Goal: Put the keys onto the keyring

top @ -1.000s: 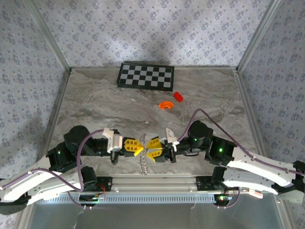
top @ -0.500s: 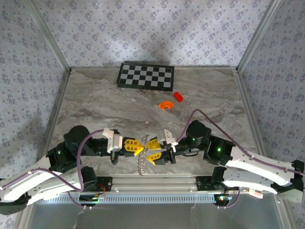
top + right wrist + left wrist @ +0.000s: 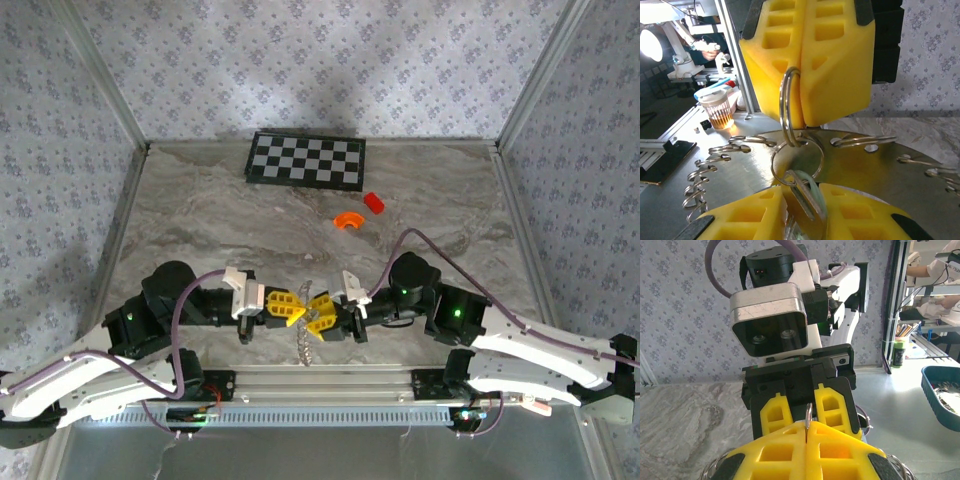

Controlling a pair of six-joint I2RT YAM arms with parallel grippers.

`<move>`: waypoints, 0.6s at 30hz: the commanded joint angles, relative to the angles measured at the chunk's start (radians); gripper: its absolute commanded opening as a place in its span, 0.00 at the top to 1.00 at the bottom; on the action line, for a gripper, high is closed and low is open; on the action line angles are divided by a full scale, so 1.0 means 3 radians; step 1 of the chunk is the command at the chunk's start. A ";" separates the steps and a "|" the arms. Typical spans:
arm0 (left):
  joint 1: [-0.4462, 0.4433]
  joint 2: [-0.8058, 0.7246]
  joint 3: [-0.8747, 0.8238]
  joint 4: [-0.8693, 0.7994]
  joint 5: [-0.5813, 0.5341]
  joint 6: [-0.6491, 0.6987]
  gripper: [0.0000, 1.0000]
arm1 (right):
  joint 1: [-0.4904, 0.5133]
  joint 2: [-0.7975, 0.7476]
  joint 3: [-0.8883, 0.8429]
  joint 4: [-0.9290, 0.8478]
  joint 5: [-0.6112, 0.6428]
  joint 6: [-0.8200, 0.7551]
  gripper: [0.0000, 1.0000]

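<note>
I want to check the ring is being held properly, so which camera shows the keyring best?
Right wrist: the keyring faces the lens, pinched in the left gripper, with the key below it. Left wrist shows it edge-on, a thin sliver. The top view gives just a tiny glint.

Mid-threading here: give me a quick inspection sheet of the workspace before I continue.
Surface: marble-patterned table, no damage seen.
Job's things: keyring clamped in left gripper; key between right gripper's open fingers; round metal disc with rings along its rim beneath them.
Clutter: checkerboard, orange piece, red block, all at the far side.
Grippers: tip to tip near the table's front edge, left fingers shut, right ones still closing.
Cables: purple cable looped over each arm, away from the fingers.
Surroundings: patterned walls, aluminium frame.
</note>
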 commanded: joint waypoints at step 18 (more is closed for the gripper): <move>0.0003 -0.0058 0.0053 0.0322 0.0032 -0.0025 1.00 | -0.0063 -0.0267 -0.0262 0.0180 0.0113 0.0113 0.99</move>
